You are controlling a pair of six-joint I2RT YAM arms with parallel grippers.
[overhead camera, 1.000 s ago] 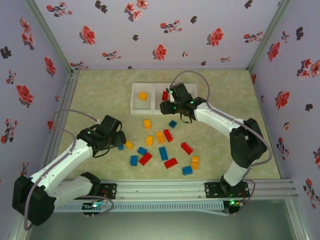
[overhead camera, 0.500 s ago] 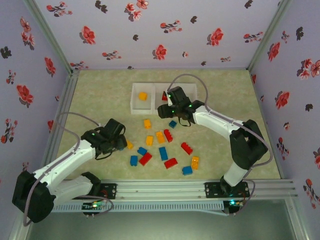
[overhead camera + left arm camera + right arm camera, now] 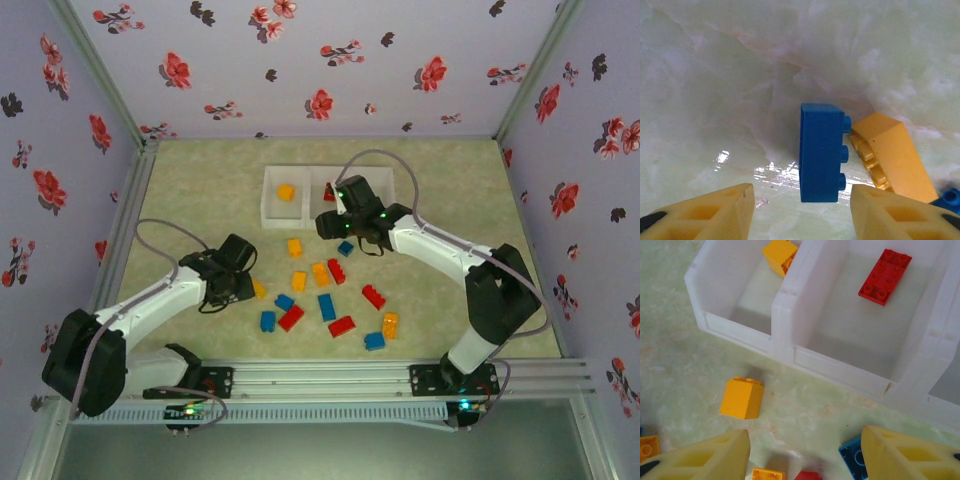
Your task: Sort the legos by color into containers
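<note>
Several legos in orange, red and blue lie loose mid-table, among them a red brick (image 3: 341, 326) and an orange brick (image 3: 295, 247). The containers (image 3: 272, 214) stand at the back; the left bin holds an orange brick (image 3: 780, 252), the middle one a red plate (image 3: 885, 276). My left gripper (image 3: 801, 207) is open, low over the table, with a blue brick (image 3: 822, 160) standing on its side just ahead between the fingers, a gap on each side. An orange brick (image 3: 892, 157) leans against it. My right gripper (image 3: 805, 440) is open and holds nothing, in front of the bins.
Below the right gripper lie an orange cube (image 3: 742, 397) on the left and a blue brick (image 3: 854, 456) by the right finger. Flowered walls close the table (image 3: 200, 190) on three sides. The right arm (image 3: 440, 245) crosses in front of the bins' right end.
My left gripper has shifted right toward the blue brick and its jaws have narrowed. My right gripper has backed a little away from the middle bin toward the loose bricks.
</note>
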